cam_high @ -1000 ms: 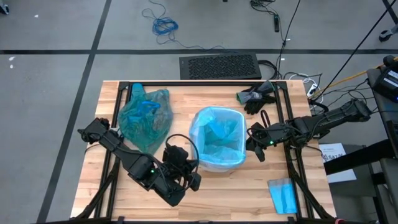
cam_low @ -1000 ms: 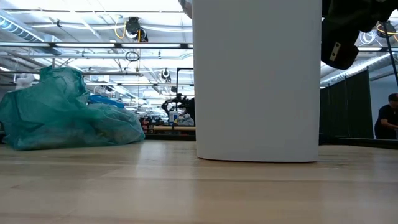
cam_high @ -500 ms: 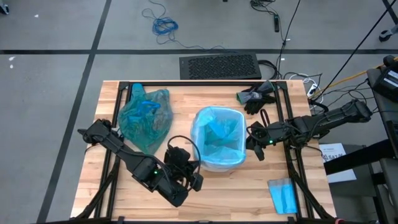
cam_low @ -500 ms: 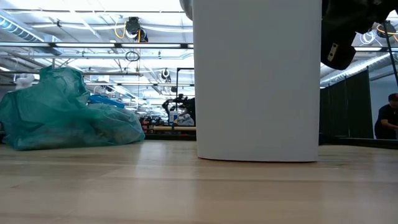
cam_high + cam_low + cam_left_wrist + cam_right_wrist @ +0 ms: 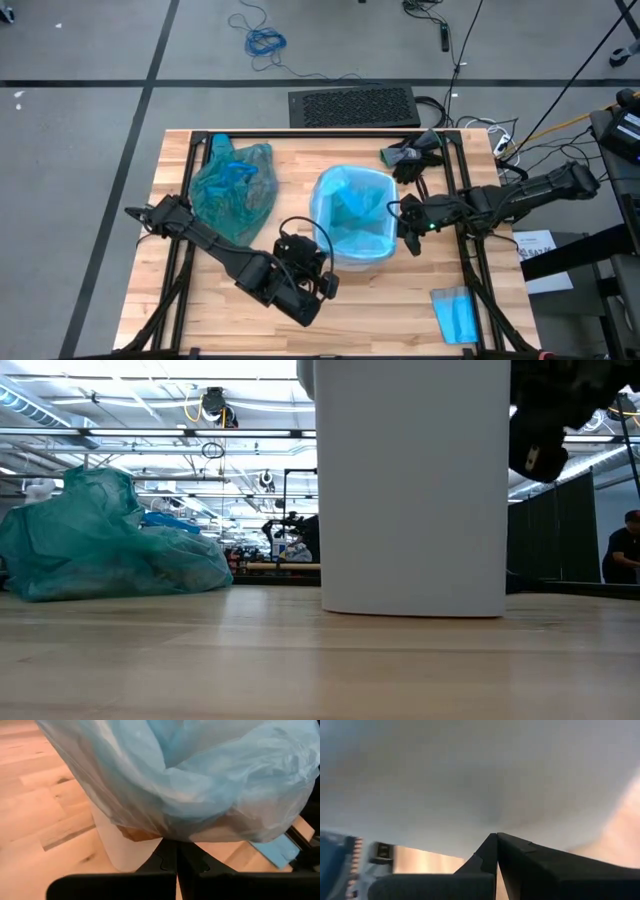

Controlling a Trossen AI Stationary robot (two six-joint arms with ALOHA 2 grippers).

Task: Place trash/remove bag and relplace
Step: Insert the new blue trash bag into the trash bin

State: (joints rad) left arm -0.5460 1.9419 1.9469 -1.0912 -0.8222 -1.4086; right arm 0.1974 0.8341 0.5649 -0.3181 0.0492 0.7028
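A white bin (image 5: 352, 262) stands mid-table, lined with a pale sky-blue plastic liner (image 5: 352, 215) that hangs over its rim. The teal-green bag (image 5: 232, 185) lies bunched on the table at the far left, also in the low view (image 5: 100, 550). The trash is hidden. My left gripper (image 5: 320, 272) is shut at the bin's near-left side, under the liner's overhang (image 5: 200, 795). My right gripper (image 5: 408, 228) is shut beside the bin's right wall (image 5: 470, 780). My left gripper has its shut fingertips (image 5: 172, 851) at the lower edge of the liner's overhang (image 5: 170, 836), coming slanting down from the table's near-left. The plastic bulges out from the bin wall (image 5: 125, 857) over the fingers. The pinch itself is hidden by the plastic. My right gripper points at the bin's wall from the table's right; I cannot tell whether it touches.
Black gloves (image 5: 410, 155) lie at the far right of the table. A small flat folded blue sheet (image 5: 455, 312) lies at the near right corner. Bare wood shows along the near edge (image 5: 300, 670).
My left gripper has gone toward the table's right and down, closer to the bin's near-left side. The bin has shifted a little toward the far right, and the liner's near rim has moved with it.
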